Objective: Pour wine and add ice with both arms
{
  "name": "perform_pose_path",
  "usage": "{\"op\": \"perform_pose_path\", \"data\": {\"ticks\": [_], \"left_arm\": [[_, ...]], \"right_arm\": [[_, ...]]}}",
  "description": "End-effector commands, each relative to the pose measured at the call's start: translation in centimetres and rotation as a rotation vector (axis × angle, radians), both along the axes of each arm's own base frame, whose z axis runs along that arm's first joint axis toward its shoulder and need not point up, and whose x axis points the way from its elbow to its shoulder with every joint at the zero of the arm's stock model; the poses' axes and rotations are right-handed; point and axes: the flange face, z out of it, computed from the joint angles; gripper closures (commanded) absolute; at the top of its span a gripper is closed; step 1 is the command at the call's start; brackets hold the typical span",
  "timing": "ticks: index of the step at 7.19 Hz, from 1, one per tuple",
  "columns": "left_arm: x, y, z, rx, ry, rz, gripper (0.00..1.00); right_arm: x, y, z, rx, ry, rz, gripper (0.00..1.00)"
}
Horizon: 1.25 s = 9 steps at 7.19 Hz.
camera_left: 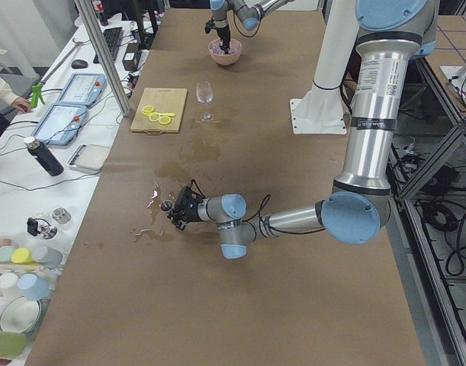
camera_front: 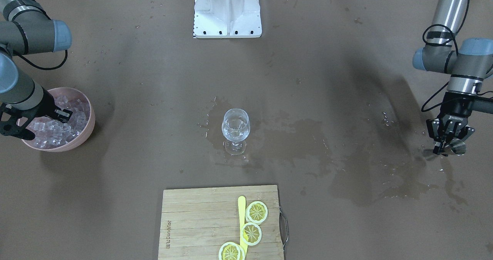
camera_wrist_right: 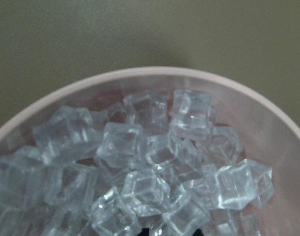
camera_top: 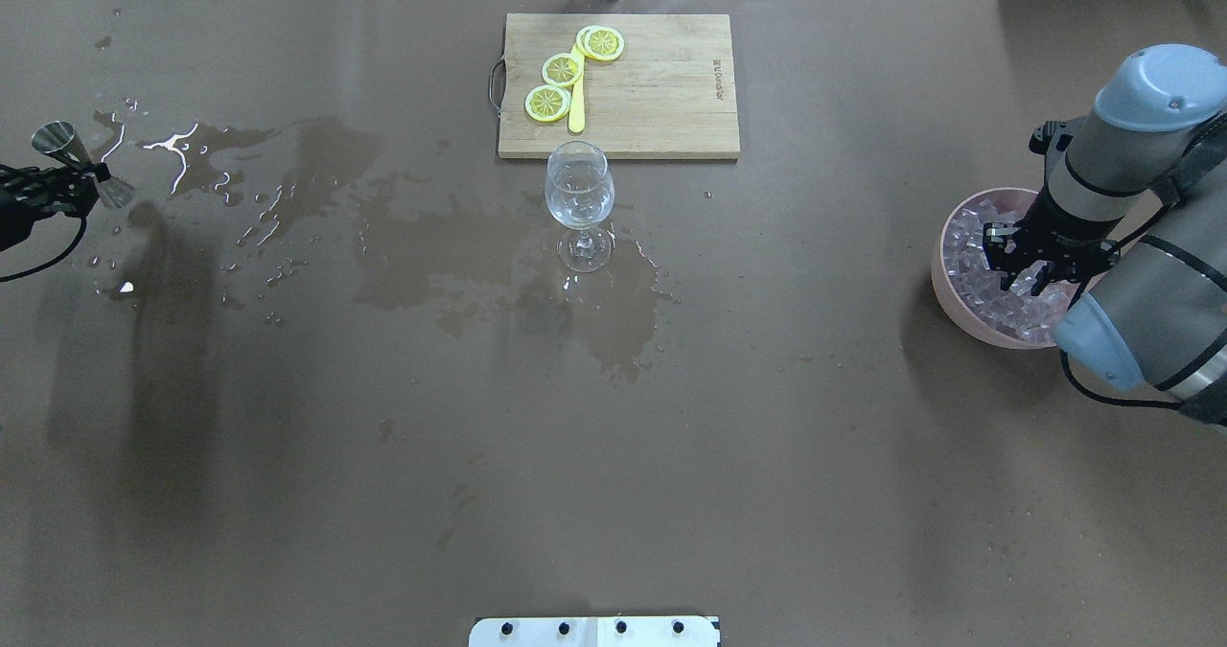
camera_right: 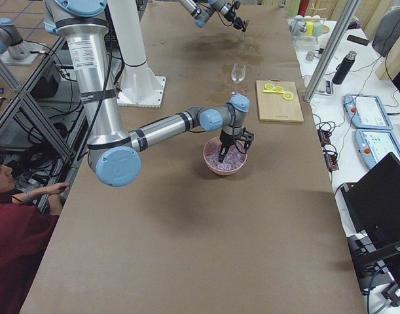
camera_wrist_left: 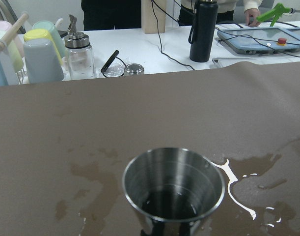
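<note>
Two jobs are sharing this tabletop [camera_front: 346,40], and judging by how things lie, one is mostly done while the other is only starting.

At the middle, a stemmed glass [camera_front: 235,127] is standing upright just beyond the cutting board [camera_front: 200,221] with its lemon slices [camera_front: 257,212]. A small amount of the wine [camera_front: 235,135] is sitting low in its bowl, and no cube is showing inside it. Wet patches [camera_front: 308,136] are spreading around the glass's foot and running toward the robot's left end, so some liquid is lying on the surface rather than in the glass.

Far out at that left end, the left pincer [camera_front: 448,144] is clamping a steel measuring cup [camera_wrist_left: 173,189] by its narrow waist and holding it low over the wet tabletop. Whether it is touching down I cannot tell. Only a dark film is showing at its bottom, so the pour is looking finished.

At the other end, the right pincer [camera_top: 1028,273] is reaching down into the pink bowl [camera_front: 83,135], its tips dipping among the heaped ice [camera_wrist_right: 121,147]. Its fingers seem to be standing apart around a cube or two, now closing, though the wrist view is showing only their dark ends. Gripping ice, carrying it across to the glass and dropping it in are all remaining.
</note>
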Motion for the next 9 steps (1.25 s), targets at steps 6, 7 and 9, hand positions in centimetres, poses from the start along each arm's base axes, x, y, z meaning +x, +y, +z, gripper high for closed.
{"op": "perform_pose_path", "data": {"ticks": [6,7,9], "left_arm": [[5.1,-6.3,-15.1,0.083,0.085,0.013,1.00],[5.5,-6.9,-16.7,0.098,0.100,0.011,1.00],[6.1,-7.2,-17.7,0.061,0.150,0.000,1.00]], "right_arm": [[1.2,-1.2,-3.4,0.042,-0.036,0.036,0.81],[1.6,-1.2,-3.8,0.049,-0.042,0.042,0.81],[2.0,-1.4,-4.6,0.064,-0.050,0.050,0.81]]}}
